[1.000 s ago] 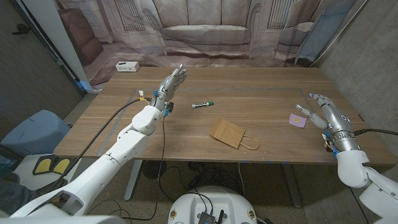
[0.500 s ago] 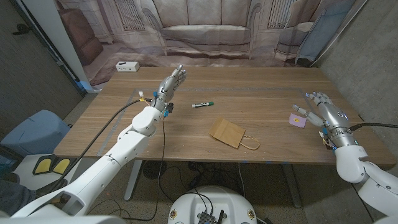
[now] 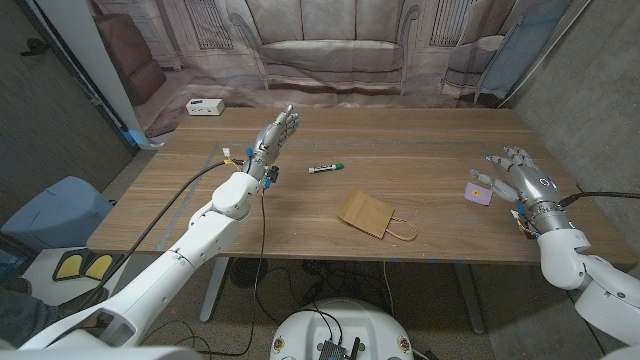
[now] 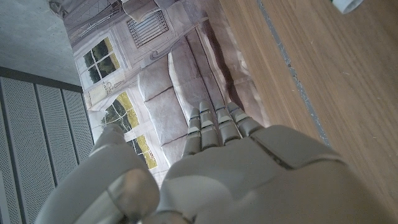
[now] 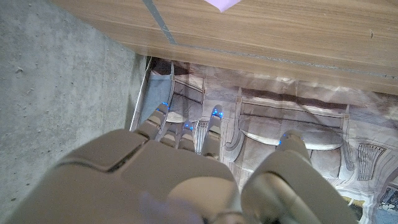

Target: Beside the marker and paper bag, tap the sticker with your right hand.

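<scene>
Printed cloth showing a sofa and panelled walls hangs behind the wooden worktop (image 3: 420, 140), with a bare concrete wall to the robot's right.

One right hand (image 3: 518, 178) hovers near the worktop's right edge, its fingers spread and holding nothing; the fingertips (image 3: 489, 172) reach toward the one sticker (image 3: 480, 192), a small pale purple square lying flat just beside them. Whether they touch it cannot be told from the head view. In the right wrist view the same hand (image 5: 186, 180) shows from behind with loosely extended fingers, and a corner of the sticker (image 5: 222, 4) lies on the wood apart from them.

Further toward the middle of the worktop, near its front edge, lies one small brown paper bag (image 3: 366, 213), flat, its loop handle pointing to the right. Beyond it, closer to the centre, lies one marker (image 3: 326, 168), white with a green cap, well apart from the sticker.

One left hand (image 3: 276, 134) is raised over the left part of the worktop, fingers straight and close together, gripping nothing; the left wrist view shows its fingertips pointing toward the cloth. One white box (image 3: 205, 107) sits at the far left corner. Nothing lies between the right hand and the sticker.
</scene>
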`<state>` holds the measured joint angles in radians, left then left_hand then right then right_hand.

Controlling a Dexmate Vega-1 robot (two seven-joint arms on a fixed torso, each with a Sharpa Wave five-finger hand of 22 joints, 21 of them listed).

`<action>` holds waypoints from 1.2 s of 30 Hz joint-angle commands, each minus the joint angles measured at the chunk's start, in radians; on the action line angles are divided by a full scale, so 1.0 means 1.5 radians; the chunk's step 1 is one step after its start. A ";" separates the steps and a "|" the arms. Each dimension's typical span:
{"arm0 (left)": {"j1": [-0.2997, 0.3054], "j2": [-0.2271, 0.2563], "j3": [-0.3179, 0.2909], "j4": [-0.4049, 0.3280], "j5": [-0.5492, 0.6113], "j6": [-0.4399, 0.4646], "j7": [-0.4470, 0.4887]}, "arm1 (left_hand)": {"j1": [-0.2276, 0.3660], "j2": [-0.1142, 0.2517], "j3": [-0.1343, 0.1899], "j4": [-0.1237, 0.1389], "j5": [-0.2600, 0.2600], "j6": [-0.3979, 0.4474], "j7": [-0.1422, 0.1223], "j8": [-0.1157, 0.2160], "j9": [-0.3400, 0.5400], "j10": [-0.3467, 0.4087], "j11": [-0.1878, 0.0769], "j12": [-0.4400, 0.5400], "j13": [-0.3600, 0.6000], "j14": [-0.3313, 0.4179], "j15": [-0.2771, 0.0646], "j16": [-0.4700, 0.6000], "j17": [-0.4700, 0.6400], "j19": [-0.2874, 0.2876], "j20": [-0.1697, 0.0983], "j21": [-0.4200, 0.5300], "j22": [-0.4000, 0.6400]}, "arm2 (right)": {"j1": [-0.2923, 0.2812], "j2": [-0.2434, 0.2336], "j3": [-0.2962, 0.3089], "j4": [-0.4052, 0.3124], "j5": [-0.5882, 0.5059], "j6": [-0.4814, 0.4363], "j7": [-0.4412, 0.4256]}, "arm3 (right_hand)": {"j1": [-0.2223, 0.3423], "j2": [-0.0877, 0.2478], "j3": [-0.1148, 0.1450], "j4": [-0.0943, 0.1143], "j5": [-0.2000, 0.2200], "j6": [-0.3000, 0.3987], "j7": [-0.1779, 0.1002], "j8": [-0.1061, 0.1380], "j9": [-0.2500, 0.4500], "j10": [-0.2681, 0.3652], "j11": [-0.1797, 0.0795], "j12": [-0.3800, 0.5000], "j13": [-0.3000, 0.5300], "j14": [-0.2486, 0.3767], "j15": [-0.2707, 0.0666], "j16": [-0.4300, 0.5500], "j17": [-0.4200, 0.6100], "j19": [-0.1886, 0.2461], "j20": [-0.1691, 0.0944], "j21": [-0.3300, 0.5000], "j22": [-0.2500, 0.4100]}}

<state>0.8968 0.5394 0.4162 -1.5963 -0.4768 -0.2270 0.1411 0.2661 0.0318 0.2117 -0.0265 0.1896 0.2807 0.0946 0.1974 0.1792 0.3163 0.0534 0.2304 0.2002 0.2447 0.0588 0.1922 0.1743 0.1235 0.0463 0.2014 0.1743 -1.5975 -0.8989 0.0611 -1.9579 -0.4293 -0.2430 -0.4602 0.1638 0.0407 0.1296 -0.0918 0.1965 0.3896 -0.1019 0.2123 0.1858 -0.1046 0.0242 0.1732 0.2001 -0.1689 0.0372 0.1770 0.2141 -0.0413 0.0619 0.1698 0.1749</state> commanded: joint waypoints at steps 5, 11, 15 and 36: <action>0.002 0.002 -0.002 0.000 -0.002 -0.001 -0.002 | 0.005 0.005 -0.001 -0.004 -0.002 0.006 -0.002 -0.001 0.001 0.008 -0.001 -0.002 0.000 0.009 0.002 0.000 0.003 0.000 0.003 -0.003 0.003 | 0.013 -0.040 -0.026 -0.037 0.017 -0.109 0.066 | -0.024 0.003 -0.008 0.006 0.000 -0.017 0.001 -0.014 0.002 -0.098 -0.012 0.002 0.000 -0.144 0.000 0.003 0.004 -0.115 0.009 -0.001 0.003; 0.000 0.002 -0.001 0.001 -0.002 0.000 -0.003 | 0.005 0.005 -0.001 -0.004 -0.002 0.007 -0.002 -0.002 0.001 0.009 -0.001 -0.002 0.000 0.010 0.001 0.000 0.003 0.000 0.003 -0.003 0.003 | 0.019 -0.055 -0.036 -0.043 0.024 -0.133 0.075 | -0.026 0.005 -0.008 0.007 0.001 -0.012 0.000 -0.012 0.003 -0.110 -0.013 0.004 0.000 -0.155 0.000 0.004 0.004 -0.142 0.012 -0.001 0.004; -0.001 0.001 -0.001 0.001 -0.001 0.000 -0.002 | 0.005 0.005 -0.001 -0.005 -0.002 0.008 -0.002 -0.002 0.001 0.008 -0.001 -0.003 0.000 0.010 0.001 0.000 0.003 0.000 0.003 -0.003 0.003 | 0.022 -0.068 -0.040 -0.047 0.036 -0.145 0.090 | -0.034 0.007 -0.010 0.010 0.001 -0.003 0.001 -0.008 0.003 -0.119 -0.013 0.006 0.000 -0.164 0.000 0.007 0.006 -0.170 0.004 -0.001 0.004; 0.001 0.005 -0.003 -0.010 0.003 0.005 0.006 | 0.004 0.006 -0.001 -0.006 -0.002 0.010 -0.001 -0.002 0.001 0.009 -0.002 -0.004 0.000 0.010 0.002 -0.001 0.003 -0.001 0.004 -0.003 0.003 | 0.058 -0.116 -0.092 -0.038 0.072 -0.181 0.103 | -0.055 0.011 -0.015 0.022 0.002 -0.008 0.001 -0.013 0.003 -0.134 -0.014 0.010 0.000 -0.180 0.001 0.012 0.009 -0.215 -0.001 0.003 0.004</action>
<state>0.8966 0.5425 0.4144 -1.6001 -0.4762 -0.2269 0.1417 0.2714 0.0371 0.2073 -0.0306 0.1896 0.2841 0.0910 0.1974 0.1791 0.3254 0.0518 0.2241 0.2002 0.2555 0.0588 0.1922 0.1743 0.1199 0.0499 0.2014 0.1743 -1.5406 -1.0338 -0.0339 -2.0256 -0.3492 -0.4874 -0.3202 0.0900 0.0591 0.1078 -0.0646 0.1965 0.3888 -0.1018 0.1967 0.1887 -0.1664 0.0072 0.1819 0.2003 -0.1700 0.0357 0.1895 0.2259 -0.1679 0.0642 0.1670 0.1794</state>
